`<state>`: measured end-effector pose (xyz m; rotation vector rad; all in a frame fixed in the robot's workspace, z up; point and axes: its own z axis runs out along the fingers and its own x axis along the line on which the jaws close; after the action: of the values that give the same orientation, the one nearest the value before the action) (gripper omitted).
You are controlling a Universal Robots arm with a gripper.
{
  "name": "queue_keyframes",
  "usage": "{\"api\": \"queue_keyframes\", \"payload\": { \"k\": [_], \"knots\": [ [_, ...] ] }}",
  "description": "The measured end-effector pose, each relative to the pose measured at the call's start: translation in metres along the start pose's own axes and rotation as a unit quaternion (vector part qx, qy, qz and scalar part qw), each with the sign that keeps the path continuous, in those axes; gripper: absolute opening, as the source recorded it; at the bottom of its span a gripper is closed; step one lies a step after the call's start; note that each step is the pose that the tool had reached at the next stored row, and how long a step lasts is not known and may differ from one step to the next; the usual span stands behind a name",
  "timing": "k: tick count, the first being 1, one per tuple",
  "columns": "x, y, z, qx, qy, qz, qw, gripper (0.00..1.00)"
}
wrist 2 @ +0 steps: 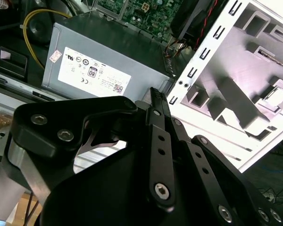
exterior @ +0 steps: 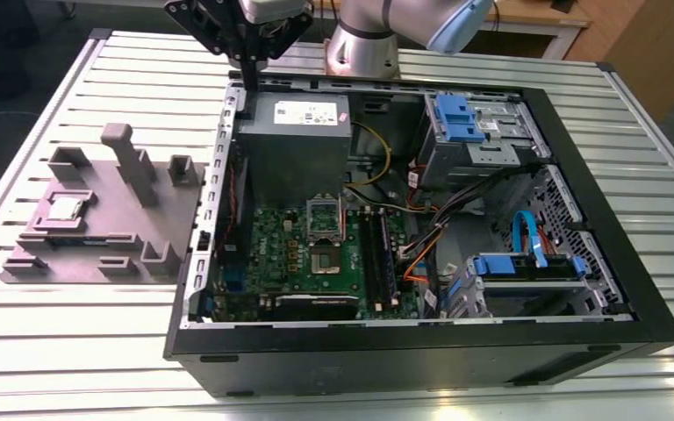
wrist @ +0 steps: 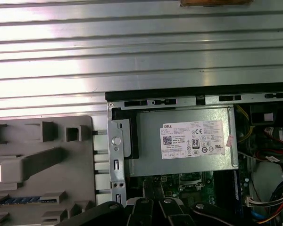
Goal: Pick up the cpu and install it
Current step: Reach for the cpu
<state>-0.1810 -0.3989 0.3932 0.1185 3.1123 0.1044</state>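
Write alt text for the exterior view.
The gripper hangs above a far corner of an open computer case. The cpu lies on a grey-mauve fixture block at the exterior view's left, on a slatted table.

The cpu (exterior: 66, 208) was a small, flat, square chip with a pale silvery top. It lay level, top upward, in a square recess of the grey-mauve block (exterior: 109, 224) at the exterior view's left. It was outside the computer case (exterior: 197, 289), well apart from the socket frame (exterior: 324, 215), and not installed.
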Motion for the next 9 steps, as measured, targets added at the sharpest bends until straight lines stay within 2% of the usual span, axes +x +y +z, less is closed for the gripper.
{"api": "queue_keyframes", "payload": {
  "k": [9],
  "knots": [
    [0.0029,-0.0002,-0.0001,0.0000,0.0000,0.000,1.00000,0.10]
  ]
}}
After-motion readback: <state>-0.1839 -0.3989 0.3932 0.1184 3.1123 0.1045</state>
